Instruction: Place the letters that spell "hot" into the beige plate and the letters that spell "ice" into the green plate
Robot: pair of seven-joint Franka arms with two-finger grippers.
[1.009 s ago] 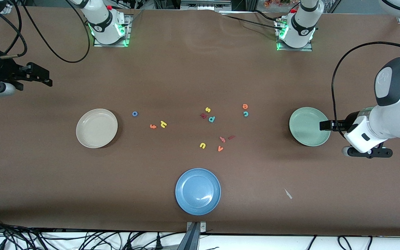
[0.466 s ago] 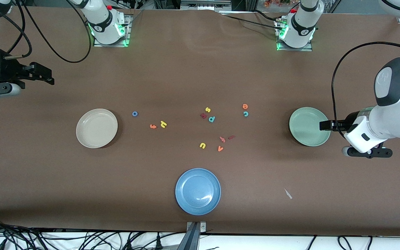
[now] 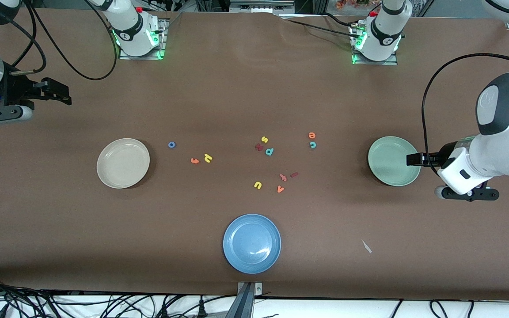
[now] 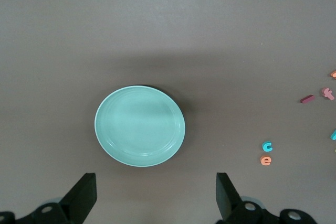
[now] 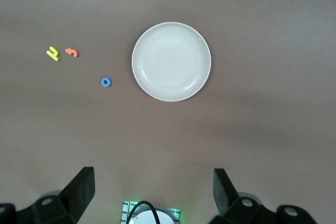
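The beige plate (image 3: 123,163) (image 5: 171,61) lies empty toward the right arm's end. Beside it on the table are the blue "o" (image 3: 172,144) (image 5: 106,82), orange "t" (image 3: 195,160) (image 5: 72,52) and yellow "h" (image 3: 208,157) (image 5: 52,53). The green plate (image 3: 393,160) (image 4: 139,126) is empty too. The orange "e" (image 3: 312,135) (image 4: 266,160), teal "c" (image 3: 312,144) (image 4: 268,146) and maroon "i" (image 3: 294,174) (image 4: 307,98) lie on the table. My left gripper (image 3: 413,159) (image 4: 155,198) hangs open over the green plate's rim. My right gripper (image 3: 60,92) (image 5: 152,192) is open over bare table at its end.
A blue plate (image 3: 252,243) sits nearest the front camera. Other loose letters lie mid-table: yellow "s" (image 3: 264,139), dark red "k" (image 3: 259,147), teal "p" (image 3: 269,151), yellow "u" (image 3: 257,185), orange "v" (image 3: 280,189). A small white scrap (image 3: 366,246) lies near the front edge.
My right gripper has drifted a little toward the robots' bases and the table's middle. The left arm and all letters have stayed put.
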